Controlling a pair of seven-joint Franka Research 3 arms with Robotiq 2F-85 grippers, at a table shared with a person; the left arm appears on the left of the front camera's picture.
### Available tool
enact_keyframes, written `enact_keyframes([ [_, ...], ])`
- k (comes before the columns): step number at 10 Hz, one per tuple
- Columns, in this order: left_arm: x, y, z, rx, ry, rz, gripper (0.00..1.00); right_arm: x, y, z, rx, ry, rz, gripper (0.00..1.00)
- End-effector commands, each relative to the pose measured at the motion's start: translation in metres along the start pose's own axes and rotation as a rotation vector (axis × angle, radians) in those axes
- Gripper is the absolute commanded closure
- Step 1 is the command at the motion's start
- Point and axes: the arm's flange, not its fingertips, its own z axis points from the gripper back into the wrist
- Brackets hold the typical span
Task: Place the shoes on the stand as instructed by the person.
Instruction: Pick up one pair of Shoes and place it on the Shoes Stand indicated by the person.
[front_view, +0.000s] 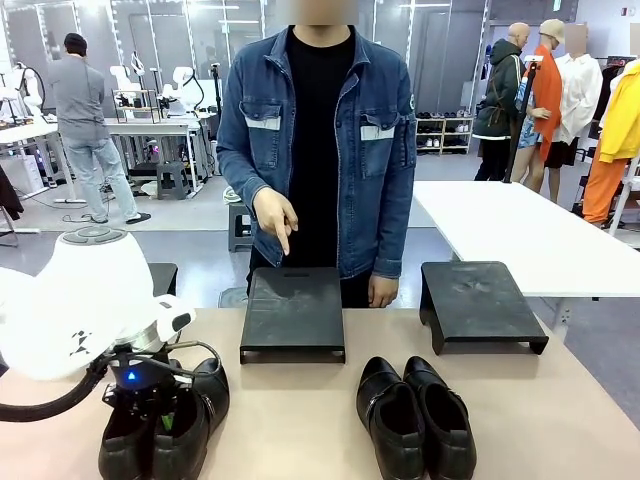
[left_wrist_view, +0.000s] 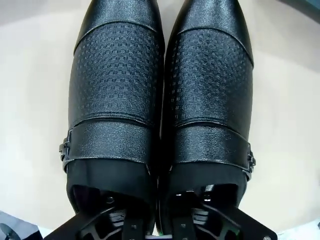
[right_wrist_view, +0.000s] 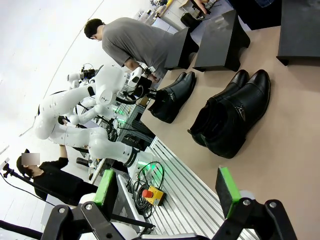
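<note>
Down at the table's near left, the left gripper has one finger dipped into the mouth of each shoe of the left pair of shoes. Its jaws are drawn in on the two inner walls pressed together between them. That pair lies side by side on the table, toes toward the far edge. Well apart to its right, the second pair of shoes lies the same way. Beyond them sit three black stands, the left stand, the middle stand and the right stand. The person is at the far edge, one hand pointing a finger down at the middle stand. The right gripper hangs out past the table's edge, green pads spread wide, holding nothing.
</note>
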Motion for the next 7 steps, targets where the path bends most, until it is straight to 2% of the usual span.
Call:
enact_keyframes([
  [1,-0.061,0.032,-0.008,0.012,-0.032,0.027,1.0,0.001,0.0,0.001,0.01,-0.014,0.023,0.0],
  [3,-0.059,0.023,0.026,-0.018,-0.072,0.02,1.0,0.001,0.0,0.001,0.01,-0.014,0.023,0.0],
  [7,-0.061,-0.004,0.112,-0.066,-0.174,-0.09,0.99,0.001,0.0,0.001,0.01,-0.014,0.023,0.0],
])
